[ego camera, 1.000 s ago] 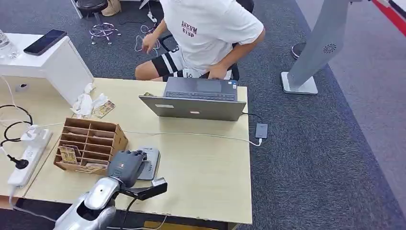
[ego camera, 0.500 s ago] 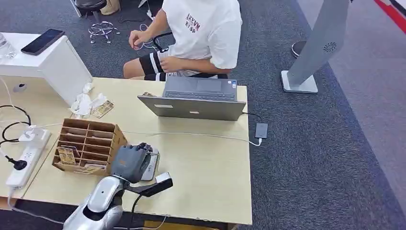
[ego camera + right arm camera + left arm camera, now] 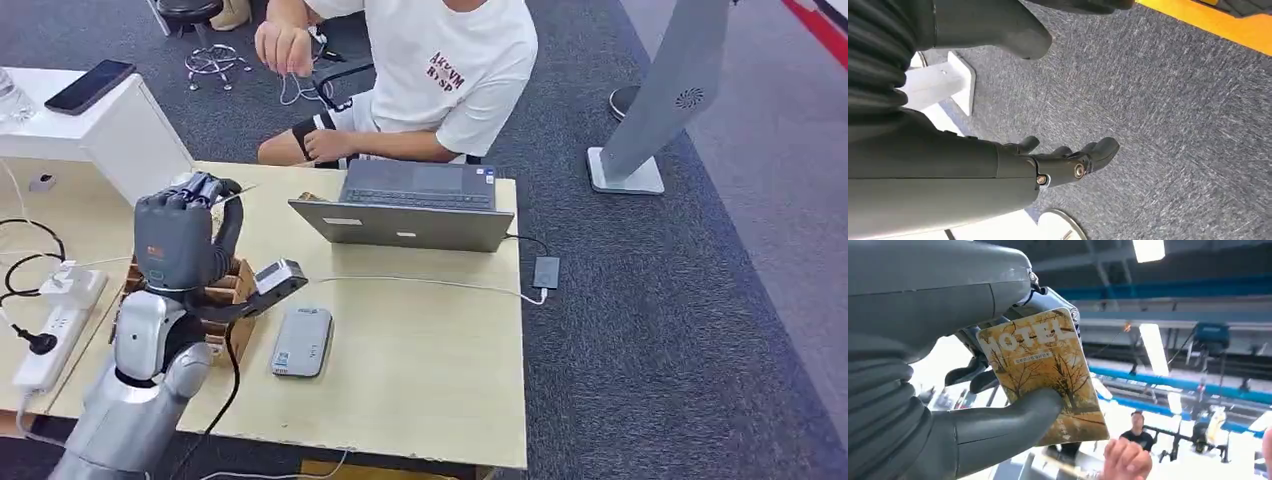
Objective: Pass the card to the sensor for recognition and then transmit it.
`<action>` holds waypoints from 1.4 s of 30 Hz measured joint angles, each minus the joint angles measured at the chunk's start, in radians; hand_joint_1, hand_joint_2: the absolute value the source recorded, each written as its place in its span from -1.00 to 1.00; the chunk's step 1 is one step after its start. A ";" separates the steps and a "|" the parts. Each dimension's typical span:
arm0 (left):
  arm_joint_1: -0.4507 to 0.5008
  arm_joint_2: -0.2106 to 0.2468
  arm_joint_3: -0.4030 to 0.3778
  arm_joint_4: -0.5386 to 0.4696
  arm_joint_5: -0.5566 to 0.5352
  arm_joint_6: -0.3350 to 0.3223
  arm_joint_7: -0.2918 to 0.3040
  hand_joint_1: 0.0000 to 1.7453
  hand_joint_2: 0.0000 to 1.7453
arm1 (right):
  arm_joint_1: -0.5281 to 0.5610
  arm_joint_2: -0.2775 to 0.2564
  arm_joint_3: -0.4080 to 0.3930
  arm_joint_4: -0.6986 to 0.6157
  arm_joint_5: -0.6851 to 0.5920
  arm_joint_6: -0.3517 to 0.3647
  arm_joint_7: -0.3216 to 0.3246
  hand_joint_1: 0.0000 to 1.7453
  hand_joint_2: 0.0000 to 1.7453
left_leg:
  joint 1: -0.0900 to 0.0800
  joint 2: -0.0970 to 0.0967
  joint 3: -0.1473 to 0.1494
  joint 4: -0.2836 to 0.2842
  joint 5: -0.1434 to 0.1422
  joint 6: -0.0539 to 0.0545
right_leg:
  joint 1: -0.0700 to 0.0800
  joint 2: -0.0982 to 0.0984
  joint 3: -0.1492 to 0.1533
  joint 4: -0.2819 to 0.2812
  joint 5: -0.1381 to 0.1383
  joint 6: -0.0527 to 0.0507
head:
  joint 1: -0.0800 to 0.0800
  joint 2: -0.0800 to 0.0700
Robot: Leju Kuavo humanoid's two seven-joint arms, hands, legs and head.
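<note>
Head view shows the left robot hand (image 3: 180, 238) raised above the wooden organiser (image 3: 238, 290) at the left part of the bench (image 3: 420, 340), its back turned to the camera. Left wrist view makes the grasp plain: the card (image 3: 1045, 372), a yellow one printed with trees and the word HOTEL, is pinched between the thick grey thumb and the darker fingers (image 3: 973, 375) of the left robot hand (image 3: 998, 390), held up in the air with the ceiling lights behind it. The grey sensor (image 3: 302, 341) lies flat on the bench just beside the organiser, apart from the card. A laptop (image 3: 410, 208) stands open at the far edge of the bench, and a person in a white shirt (image 3: 440, 70) sits behind it. Right wrist view shows the right robot hand (image 3: 1068, 160) hanging over grey carpet (image 3: 1173, 125), fingers loosely apart and grasping nothing.
</note>
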 joint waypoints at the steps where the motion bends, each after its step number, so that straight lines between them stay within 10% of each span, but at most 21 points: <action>1: -0.026 0.011 0.003 0.001 -0.005 -0.009 0.001 1.00 1.00 | -0.001 0.000 0.000 0.000 0.002 0.002 -0.001 -1.00 1.00 | 0.000 0.000 0.000 0.000 0.000 0.000 | 0.000 0.000 0.000 0.000 0.000 0.000 | 0.000 0.000; 8: -0.196 0.053 0.027 0.078 -0.020 -0.063 0.009 1.00 1.00 | -0.013 0.000 0.000 -0.001 0.014 0.019 -0.005 -1.00 1.00 | 0.000 0.000 0.000 0.000 0.000 0.000 | 0.000 0.000 0.000 0.000 0.001 0.000 | 0.000 0.000; 22: -0.245 0.067 0.030 0.230 -0.040 -0.052 0.010 1.00 1.00 | -0.025 0.000 0.000 -0.003 0.011 0.031 -0.005 -1.00 1.00 | 0.000 0.001 0.000 0.000 0.000 0.000 | 0.000 0.001 0.000 0.000 0.001 0.000 | 0.000 0.000; 23: -0.246 0.067 0.030 0.237 -0.041 -0.052 0.011 -1.00 1.00 | -0.025 0.000 0.000 -0.003 0.011 0.031 -0.005 -1.00 1.00 | 0.000 0.001 0.000 0.000 0.000 0.000 | 0.000 0.001 0.000 0.000 0.001 0.000 | 0.001 0.000; 42: -0.155 0.051 0.030 0.242 -0.043 -0.002 0.015 -1.00 1.00 | -0.023 0.000 0.000 -0.005 0.010 0.025 0.002 -1.00 1.00 | 0.000 0.001 -0.001 0.000 0.000 0.000 | 0.000 0.002 -0.001 0.000 0.000 0.000 | 0.001 0.000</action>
